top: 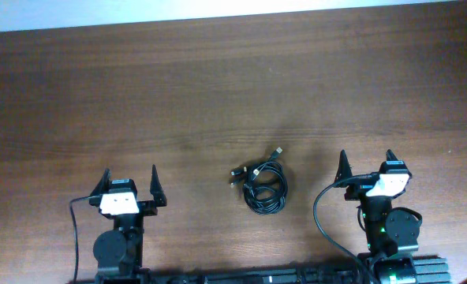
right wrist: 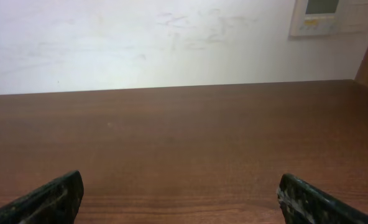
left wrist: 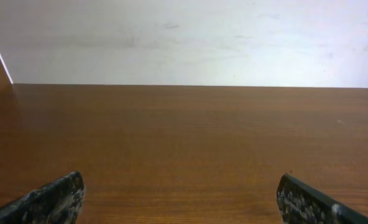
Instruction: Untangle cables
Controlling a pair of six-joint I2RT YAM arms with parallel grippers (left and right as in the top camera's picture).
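Step in hand, as judged: pre-approach, nothing gripped yet. The cables (top: 263,188) are seen as one dark coiled bundle on the table (top: 218,79), between the two arms, somewhat nearer the right one and touched by neither. The left gripper (top: 129,175) is spread wide and empty. The right gripper (top: 366,160) is likewise spread and empty. The bundle is not shown in either wrist view. Next move, as judged: a loose plug end (top: 277,150) is to be pinched while the coil is pinned by the other gripper. No container is seen.
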